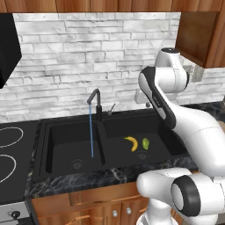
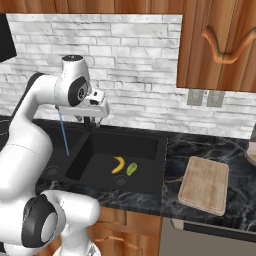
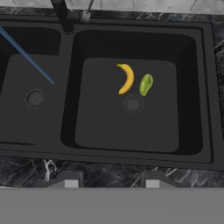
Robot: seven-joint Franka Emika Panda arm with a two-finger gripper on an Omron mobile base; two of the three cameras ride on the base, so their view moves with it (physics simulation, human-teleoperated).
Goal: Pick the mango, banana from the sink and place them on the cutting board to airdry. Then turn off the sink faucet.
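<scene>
Hovering high over the sink (image 3: 205,87), the claw (image 3: 109,183) (spread, nothing held) has the banana (image 3: 126,78) below, mango (image 3: 145,84) just beside it

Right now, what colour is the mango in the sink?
Yellow-green; the mango shows best in the hand view, beside the banana.

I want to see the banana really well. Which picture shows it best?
The hand view: it looks straight down into the sink, so the banana looks biggest, curved beside the mango. In the left base view and right base view it is small and seen from a slant.
</scene>
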